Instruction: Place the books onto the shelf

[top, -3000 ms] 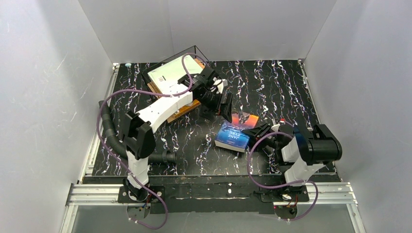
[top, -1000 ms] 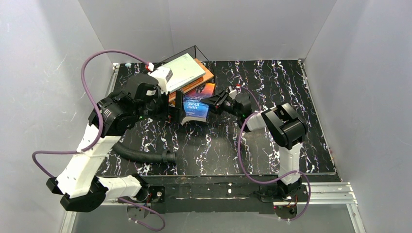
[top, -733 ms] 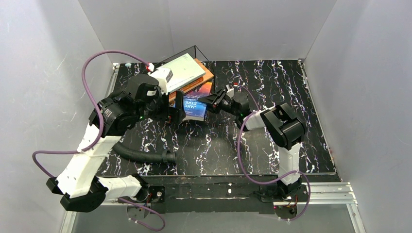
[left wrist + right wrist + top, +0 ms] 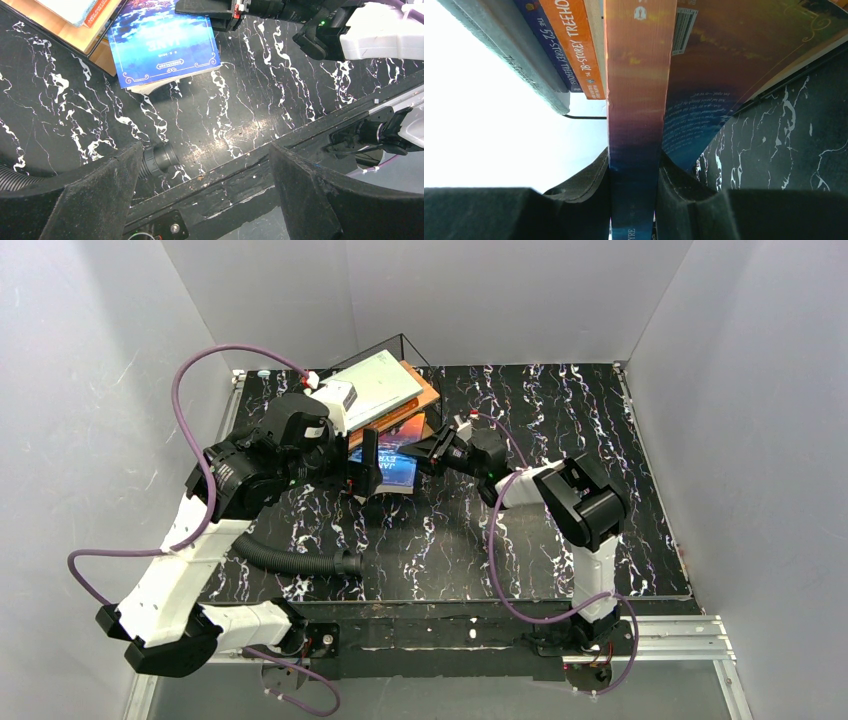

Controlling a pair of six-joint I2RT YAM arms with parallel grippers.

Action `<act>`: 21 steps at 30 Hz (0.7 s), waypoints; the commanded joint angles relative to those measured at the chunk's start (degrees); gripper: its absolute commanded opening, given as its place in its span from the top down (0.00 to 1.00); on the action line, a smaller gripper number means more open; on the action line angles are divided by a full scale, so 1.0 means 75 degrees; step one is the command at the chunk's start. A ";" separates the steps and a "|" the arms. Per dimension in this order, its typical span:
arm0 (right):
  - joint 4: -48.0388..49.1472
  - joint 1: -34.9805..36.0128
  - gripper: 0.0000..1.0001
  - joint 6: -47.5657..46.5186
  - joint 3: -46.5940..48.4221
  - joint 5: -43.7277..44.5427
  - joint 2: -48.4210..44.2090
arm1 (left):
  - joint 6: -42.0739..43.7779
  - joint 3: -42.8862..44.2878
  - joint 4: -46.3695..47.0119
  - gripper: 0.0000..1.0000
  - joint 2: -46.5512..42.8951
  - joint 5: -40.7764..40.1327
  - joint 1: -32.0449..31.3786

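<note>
Black foam pads on the left gripper (image 4: 205, 150) stand wide apart and hold nothing. It hangs over the table (image 4: 235, 115), near the front of the shelf (image 4: 100, 57).

The shelf sits at the far left of the table. A pale book (image 4: 375, 385) lies on top of it. In the right wrist view, more books (image 4: 574, 50) show their spines in a stack.

Next comes the blue book (image 4: 162, 50). It is just beside the shelf, with one corner at the wooden board. I cannot tell if that corner touches the board.

Last comes the right gripper (image 4: 634, 175). Its two pads squeeze the spine of the blue book, so this arm has the book.

What matters most is the way the book points. Its long side runs across the right gripper, and the shelf is at the far end of it. So I think the right arm should push the book forward along its own length. The left gripper is close and could steady the book. The floppy cover might catch on the board's edge.
</note>
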 commanded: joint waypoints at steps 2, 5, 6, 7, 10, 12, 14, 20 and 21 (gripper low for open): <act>0.2066 0.0105 0.99 -0.0044 0.0369 -0.0163 -0.1201 | 0.0017 -0.0030 -0.0208 0.02 -0.0061 -0.0025 0.0046; 0.1976 0.0102 0.99 -0.0155 0.0116 -0.0148 -0.1377 | 0.0014 -0.0017 -0.0207 0.02 -0.0048 -0.0007 0.0046; 0.1917 0.0102 0.99 -0.0191 -0.0036 -0.0113 -0.1467 | 0.0008 -0.0011 -0.0210 0.02 -0.0051 -0.0003 0.0046; 0.1808 0.0099 0.99 -0.0230 -0.0216 -0.0058 -0.1544 | 0.0013 -0.0027 -0.0203 0.02 -0.0047 -0.0001 0.0046; 0.1487 0.0102 0.99 -0.0465 -0.0928 0.0189 -0.1915 | 0.0025 -0.0018 -0.0221 0.02 -0.0033 0.0015 0.0049; -0.0611 0.0050 0.99 -0.1084 -0.1825 0.0538 -0.2852 | 0.0037 -0.0045 -0.0224 0.02 -0.0030 0.0045 0.0055; -0.2303 0.0044 0.99 -0.1576 -0.2010 0.0815 -0.3320 | 0.0037 -0.0077 -0.0196 0.02 -0.0021 0.0078 0.0059; -0.6696 0.0044 0.99 -0.2027 -0.2178 0.2185 -0.4130 | -0.0040 -0.0218 -0.0046 0.02 0.0066 0.0209 0.0058; -0.7449 0.0044 0.99 -0.2076 -0.1992 0.2346 -0.4124 | -0.0059 -0.0239 -0.0033 0.02 0.0079 0.0244 0.0058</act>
